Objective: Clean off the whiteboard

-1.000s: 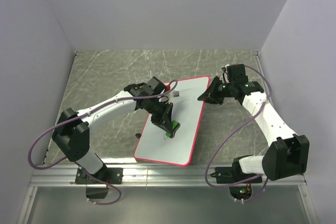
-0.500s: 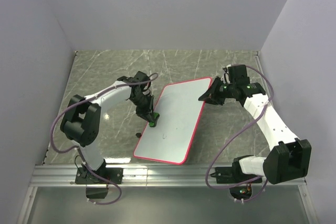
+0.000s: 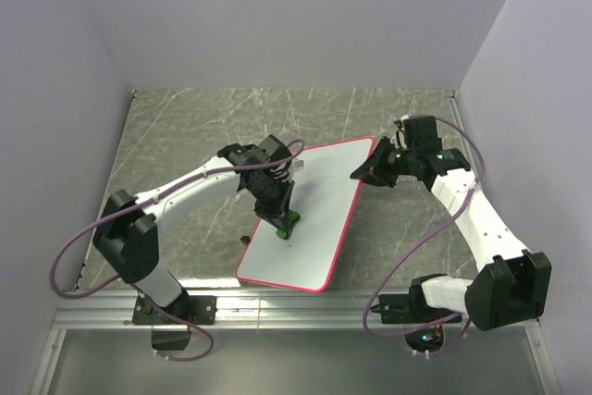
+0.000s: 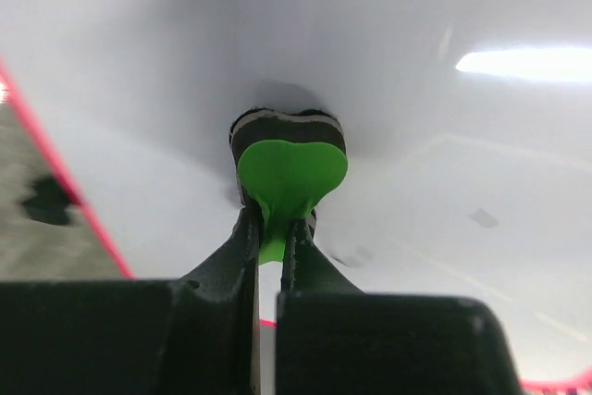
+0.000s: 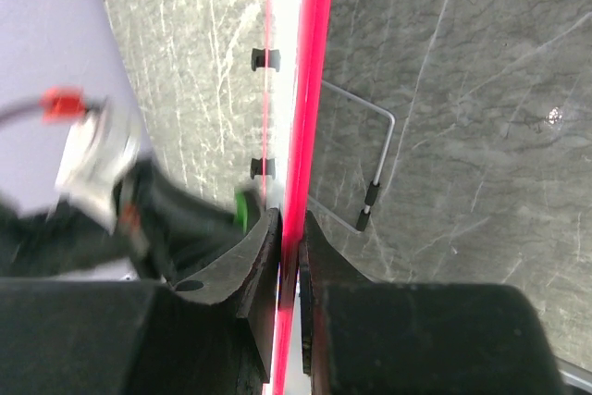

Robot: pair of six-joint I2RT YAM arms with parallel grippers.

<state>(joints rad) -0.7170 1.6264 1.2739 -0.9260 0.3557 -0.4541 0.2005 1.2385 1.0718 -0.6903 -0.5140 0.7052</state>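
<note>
The whiteboard (image 3: 319, 215), white with a red-pink rim, lies tilted on the table in the top view. My left gripper (image 3: 283, 219) is shut on the green eraser (image 3: 289, 221) and presses it on the board's left half. A small dark mark (image 3: 290, 242) sits just below the eraser. In the left wrist view the eraser (image 4: 289, 168) is pinched between the fingers against the white surface (image 4: 462, 164). My right gripper (image 3: 363, 171) is shut on the board's upper right rim. The right wrist view shows the rim (image 5: 303, 127) edge-on between its fingers.
The grey marbled tabletop (image 3: 185, 136) surrounds the board, with walls behind and on both sides. A thin metal stand leg (image 5: 379, 173) with a black tip shows under the board in the right wrist view. A metal rail (image 3: 296, 307) runs along the near edge.
My left gripper with the eraser swept from mid-board to the board's left edge, then back right and down onto the board. The right gripper kept its hold on the rim.
</note>
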